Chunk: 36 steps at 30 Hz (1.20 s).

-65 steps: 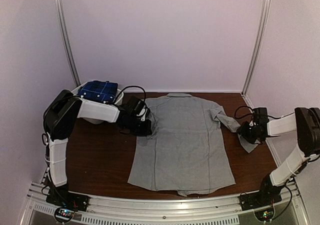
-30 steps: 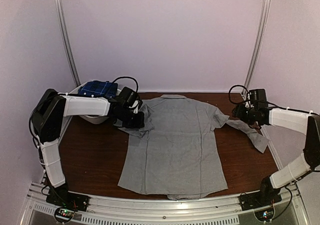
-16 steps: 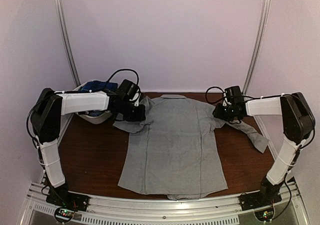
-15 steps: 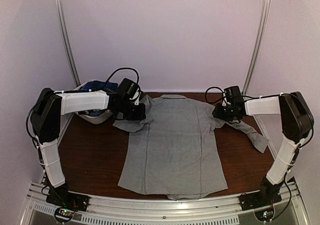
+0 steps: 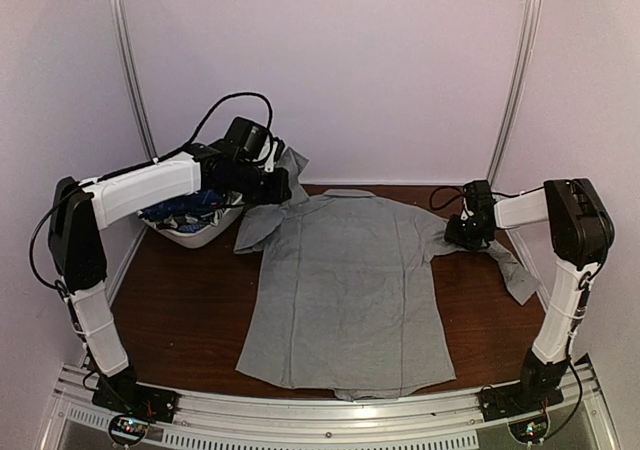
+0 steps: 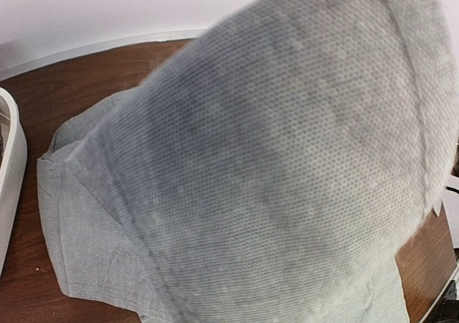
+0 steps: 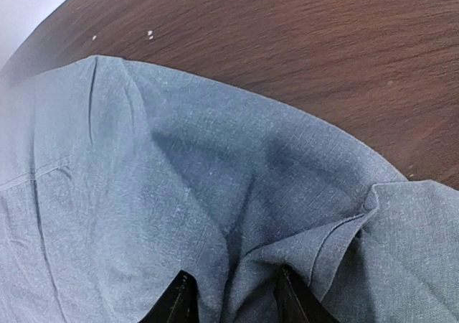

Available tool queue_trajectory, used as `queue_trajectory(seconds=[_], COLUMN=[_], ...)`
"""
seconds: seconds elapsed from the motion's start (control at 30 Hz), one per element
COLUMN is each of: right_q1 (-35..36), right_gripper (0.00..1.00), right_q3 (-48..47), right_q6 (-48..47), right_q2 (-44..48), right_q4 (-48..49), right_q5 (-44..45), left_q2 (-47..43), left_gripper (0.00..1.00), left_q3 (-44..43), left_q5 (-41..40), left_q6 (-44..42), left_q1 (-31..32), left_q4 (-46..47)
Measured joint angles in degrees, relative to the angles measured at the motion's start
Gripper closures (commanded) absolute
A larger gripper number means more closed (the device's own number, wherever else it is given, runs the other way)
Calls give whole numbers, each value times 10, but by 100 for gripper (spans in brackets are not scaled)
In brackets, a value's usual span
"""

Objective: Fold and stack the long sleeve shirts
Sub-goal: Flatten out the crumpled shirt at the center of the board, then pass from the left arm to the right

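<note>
Grey shirt [image 5: 350, 290] lies flat on the table [image 5: 190, 310], collar far. Step in hand: folding sleeves in. My left gripper [image 5: 270, 182], clamped, holds the left sleeve [image 5: 290, 162] aloft beside the basket [image 5: 195, 232]. The right gripper [image 5: 462, 232] has its fingers [image 7: 181, 300] apart on the right sleeve [image 5: 505, 265] near the shoulder. Next, I judge: carry both sleeves across the body.

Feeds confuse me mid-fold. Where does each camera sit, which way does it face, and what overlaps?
Top external: fixed high behind the arm bases, facing down onto the grey shirt spread on the table; both arms show, left gripper raised, right gripper low.
Left wrist: up beside the basket, facing down; hanging shirt cloth fills it, its own fingers hidden.
Right wrist: low over the table, facing the sleeve; two black fingertips show.
Shared: all see shirt and table; top and left wrist see the basket.
</note>
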State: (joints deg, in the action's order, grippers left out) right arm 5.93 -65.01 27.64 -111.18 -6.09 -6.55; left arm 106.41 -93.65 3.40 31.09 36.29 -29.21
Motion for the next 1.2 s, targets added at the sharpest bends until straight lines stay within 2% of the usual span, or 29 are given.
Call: queue_trajectory(seconds=[0.13, 0.33, 0.5, 0.73, 0.9, 1.2], right_q1=[-16, -6, 50, 166, 227, 287], right_gripper=[59, 48, 36, 22, 17, 13], right_q3=[-7, -24, -23, -1, 8, -68], right_q6=[-9, -22, -26, -22, -13, -15], right_q2=[0, 17, 101, 224, 231, 184], right_q4=[-12, -31, -26, 88, 162, 179], right_q5=[8, 10, -4, -48, -89, -104], left_q2=[-1, -1, 0, 13, 24, 37], left_gripper=[92, 92, 93, 93, 93, 94], left_q3=[-36, -86, -123, -137, -136, -93], left_q5=[5, 35, 71, 124, 151, 173], left_q6=[-6, -12, -16, -12, -10, -12], left_q1=[0, 0, 7, 17, 23, 53], left_q4=[-14, -24, -24, -21, -12, 16])
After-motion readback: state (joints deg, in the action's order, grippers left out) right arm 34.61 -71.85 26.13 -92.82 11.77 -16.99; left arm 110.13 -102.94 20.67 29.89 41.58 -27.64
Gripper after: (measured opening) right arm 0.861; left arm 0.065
